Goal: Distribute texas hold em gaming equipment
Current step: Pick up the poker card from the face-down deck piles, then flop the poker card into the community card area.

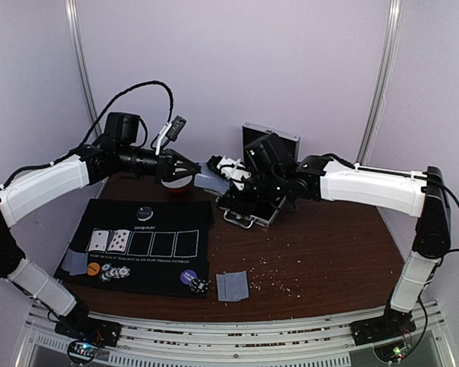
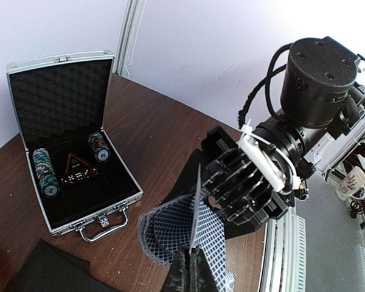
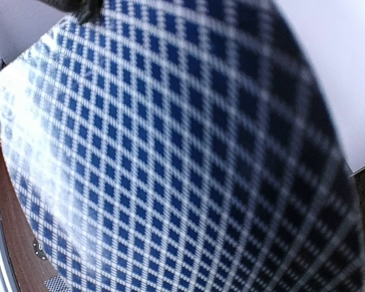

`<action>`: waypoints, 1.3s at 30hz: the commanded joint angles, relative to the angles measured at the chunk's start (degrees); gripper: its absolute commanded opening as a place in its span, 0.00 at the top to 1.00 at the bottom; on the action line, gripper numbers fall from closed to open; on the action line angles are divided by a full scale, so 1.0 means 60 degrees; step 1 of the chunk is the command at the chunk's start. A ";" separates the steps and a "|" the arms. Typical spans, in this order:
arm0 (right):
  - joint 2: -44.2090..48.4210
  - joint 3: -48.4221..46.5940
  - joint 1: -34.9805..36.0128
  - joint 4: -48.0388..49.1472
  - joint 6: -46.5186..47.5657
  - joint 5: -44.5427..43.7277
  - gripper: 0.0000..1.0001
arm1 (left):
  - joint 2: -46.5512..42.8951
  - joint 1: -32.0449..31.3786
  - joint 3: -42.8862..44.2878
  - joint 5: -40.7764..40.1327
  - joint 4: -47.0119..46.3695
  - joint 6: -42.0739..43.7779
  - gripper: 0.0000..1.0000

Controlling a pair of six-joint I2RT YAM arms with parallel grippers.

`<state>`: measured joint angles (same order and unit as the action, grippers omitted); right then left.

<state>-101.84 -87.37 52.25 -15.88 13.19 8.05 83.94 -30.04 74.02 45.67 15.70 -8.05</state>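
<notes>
Left to right: my left gripper [image 2: 191, 266] is pinching shut on a single card [image 2: 198, 204], taking it edge-on, probably for the empty slots of the mat [image 1: 99, 218]; my right gripper [image 1: 223, 176] is clamping the fanned deck [image 2: 176, 234] above the table, presenting it so that cards can be drawn singly

A brown wooden table [image 1: 321, 252] stands against plain white walls, scattered with pale crumbs [image 1: 279, 275]. On its left side lies a black mat [image 1: 183, 218] printed with a row of white card outlines. At the back sits a white bowl with a red rim [image 1: 180, 188]. Nearby stands an open aluminium case [image 2: 64, 97], its lid foam-lined.
</notes>
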 commanded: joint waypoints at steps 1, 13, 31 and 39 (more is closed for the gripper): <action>0.0355 0.0034 -0.0027 0.0278 -0.0103 0.0146 0.56 | 0.0217 0.0059 -0.0132 0.0588 -0.0596 -0.0027 1.00; 0.0317 -0.0061 -0.0034 0.0218 -0.0103 0.0231 0.56 | 0.0859 0.0050 0.0127 0.0642 -0.0285 -0.0304 0.80; 0.0653 0.0518 -0.0507 0.0244 -0.0118 -0.0205 0.57 | -0.0447 0.1390 0.0773 0.1396 0.0446 0.0550 1.00; 0.1088 0.0960 -0.0743 0.0146 0.0100 -0.0407 0.57 | -0.0569 0.1986 0.1740 -0.5439 0.3847 0.4780 1.00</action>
<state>-99.02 -83.07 47.99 -15.29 13.19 6.87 81.56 -18.44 85.10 39.09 29.02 4.99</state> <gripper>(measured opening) 0.433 0.008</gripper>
